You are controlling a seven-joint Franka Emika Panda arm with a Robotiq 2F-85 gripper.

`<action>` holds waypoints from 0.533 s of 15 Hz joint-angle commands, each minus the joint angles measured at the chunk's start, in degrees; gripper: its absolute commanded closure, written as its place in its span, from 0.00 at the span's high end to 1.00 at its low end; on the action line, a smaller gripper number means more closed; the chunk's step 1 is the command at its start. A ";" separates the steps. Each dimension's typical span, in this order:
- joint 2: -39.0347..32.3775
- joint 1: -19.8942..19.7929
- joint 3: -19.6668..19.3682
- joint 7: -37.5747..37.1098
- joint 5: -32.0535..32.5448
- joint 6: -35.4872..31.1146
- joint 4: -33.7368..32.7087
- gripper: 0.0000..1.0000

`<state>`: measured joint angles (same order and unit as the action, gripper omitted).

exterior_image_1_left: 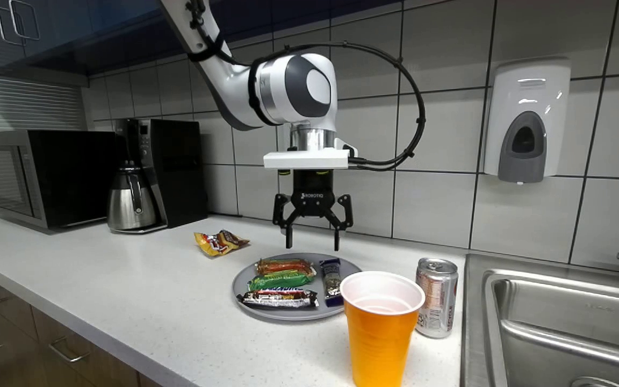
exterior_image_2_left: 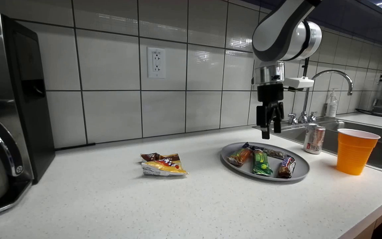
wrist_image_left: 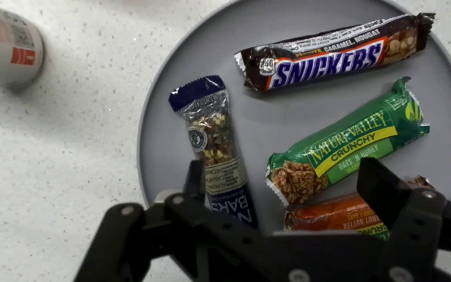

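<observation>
Kitchen — sink (exterior_image_1_left: 562, 303), coffee maker (exterior_image_1_left: 175, 166), microwave (exterior_image_1_left: 73, 174).

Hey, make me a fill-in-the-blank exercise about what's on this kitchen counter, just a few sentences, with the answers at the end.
Exactly ____ elongated, wrapped snack bars lie on the round gray plate.
The long dark-brown bar bears the brand name ____.
Outside, the tall, tapered plastic cup is colored ____.
The jaws of the robot's black two-fingered hand are not shut but ____.

Missing words: four; Snickers; orange; open.

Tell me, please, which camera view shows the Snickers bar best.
The wrist view: there the Snickers bar appears large and uncovered, its name readable. Both exterior views show it smaller, on the plate, its name not legible.
</observation>
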<state>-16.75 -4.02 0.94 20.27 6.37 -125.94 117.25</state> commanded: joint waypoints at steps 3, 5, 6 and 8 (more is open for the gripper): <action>9.36 0.35 -0.33 -2.16 -1.35 0.70 8.85 1.00; 12.17 0.44 -0.37 -1.88 -1.87 1.12 11.58 1.00; 13.61 0.58 -0.45 -2.21 -1.84 1.20 12.97 1.00; 16.69 0.73 -0.50 -2.17 -2.25 1.41 15.99 1.00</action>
<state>-6.60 -4.02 0.84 19.21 5.33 -125.59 127.61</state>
